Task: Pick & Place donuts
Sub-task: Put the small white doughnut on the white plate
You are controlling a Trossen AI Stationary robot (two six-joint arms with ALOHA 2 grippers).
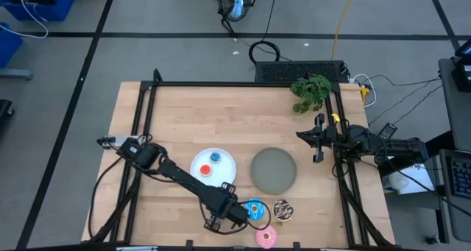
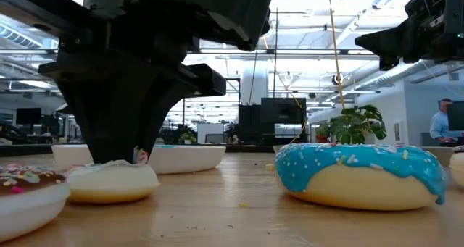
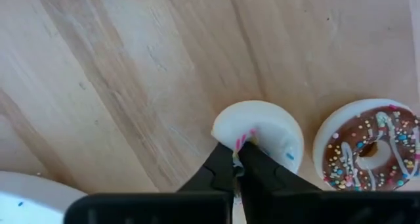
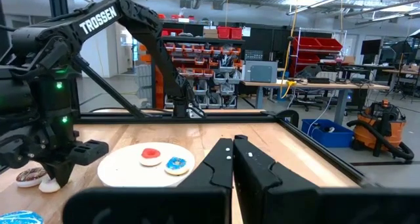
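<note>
My left gripper (image 1: pixel 218 218) (image 3: pixel 237 159) stands over the table's near edge, pointing down, shut on the tiny whitish-pink donut (image 3: pixel 269 132) (image 2: pixel 109 183). The tiny brown sprinkled donut (image 3: pixel 371 148) (image 2: pixel 22 189) lies flat right beside it. The blue-iced donut (image 1: pixel 255 209) (image 2: pixel 359 176), the chocolate sprinkled donut (image 1: pixel 283 209) and the pink-iced donut (image 1: pixel 266 238) lie flat on the wood nearby. The tiny red donut (image 1: pixel 215 157) and tiny blue donut (image 1: pixel 205 169) lie on the white plate (image 1: pixel 224 159). My right gripper (image 1: pixel 302 135) (image 4: pixel 233 145) waits shut near the right rail, above the table. My left gripper comes at the whitish-pink donut from above, pointing down. Its shut fingertips (image 3: pixel 223 168) meet on the donut's top near the rim (image 3: pixel 244 140), with pink sprinkles showing between them. The donut lies flat, its underside on the table (image 2: pixel 239 218).
The grey plate (image 1: pixel 274 170) lies right of the white plate, in the middle of the table. A green plant (image 1: pixel 310 91) stands at the far right corner. Black frame rails run along the table's left, far and right sides. A person (image 2: pixel 441 124) shows in the room beyond.
</note>
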